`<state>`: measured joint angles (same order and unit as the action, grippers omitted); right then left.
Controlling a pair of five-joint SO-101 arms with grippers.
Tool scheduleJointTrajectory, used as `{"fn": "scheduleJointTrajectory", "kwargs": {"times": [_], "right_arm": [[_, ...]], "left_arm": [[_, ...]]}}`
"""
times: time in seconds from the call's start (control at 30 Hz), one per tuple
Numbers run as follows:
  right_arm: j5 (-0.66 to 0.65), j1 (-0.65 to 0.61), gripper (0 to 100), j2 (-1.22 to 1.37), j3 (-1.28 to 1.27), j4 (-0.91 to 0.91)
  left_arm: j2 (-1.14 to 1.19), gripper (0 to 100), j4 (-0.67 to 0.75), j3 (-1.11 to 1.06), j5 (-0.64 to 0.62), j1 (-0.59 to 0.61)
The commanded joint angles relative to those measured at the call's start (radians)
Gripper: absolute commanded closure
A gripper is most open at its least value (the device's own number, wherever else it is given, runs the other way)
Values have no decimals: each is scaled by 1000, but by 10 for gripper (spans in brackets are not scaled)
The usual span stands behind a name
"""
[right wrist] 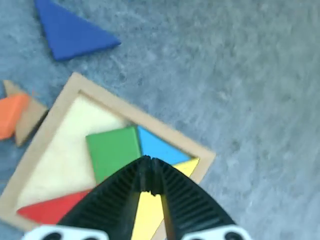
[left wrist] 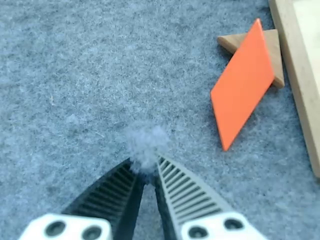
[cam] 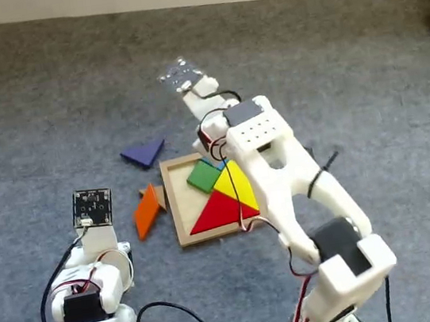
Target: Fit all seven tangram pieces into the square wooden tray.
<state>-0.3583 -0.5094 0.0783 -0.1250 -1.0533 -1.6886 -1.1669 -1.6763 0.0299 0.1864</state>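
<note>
Jaws shut and empty on both: my left gripper point(left wrist: 148, 169) over carpet, my right gripper point(right wrist: 150, 167) above the tray point(right wrist: 76, 86). The orange parallelogram point(left wrist: 244, 86) lies ahead of the left gripper, which is nearer. Its long axis runs roughly along the tray edge, and it overlaps a tan triangle point(left wrist: 232, 42).

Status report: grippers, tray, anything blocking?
Left gripper shut. Right gripper shut over tray. Green, blue, yellow, red pieces in. Orange piece overlaps tan triangle outside.
</note>
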Motion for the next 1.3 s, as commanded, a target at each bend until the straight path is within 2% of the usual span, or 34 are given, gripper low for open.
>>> {"fn": "scheduleJointTrajectory", "kwargs": {"times": [0.0,0.23,0.37,0.5,0.7,0.97,1.27], "right_arm": [[72,16,995,-139,61,-133],[183,19,995,-229,59,-438],[203,27,995,-252,59,-584],[203,71,995,-266,19,-633],[201,105,995,-394,-186,-627],[198,180,995,-691,-556,-380],[203,185,995,-984,-1009,-77]], "left_arm": [[-10,995,-3,-27,-3,-5],[-10,995,-3,-27,-3,-5],[-10,995,-3,-27,-3,-5],[-10,995,-3,-27,-3,-5],[-10,995,-3,-27,-3,-5],[-10,995,-3,-27,-3,-5],[-10,995,-3,-27,-3,-5]]}}
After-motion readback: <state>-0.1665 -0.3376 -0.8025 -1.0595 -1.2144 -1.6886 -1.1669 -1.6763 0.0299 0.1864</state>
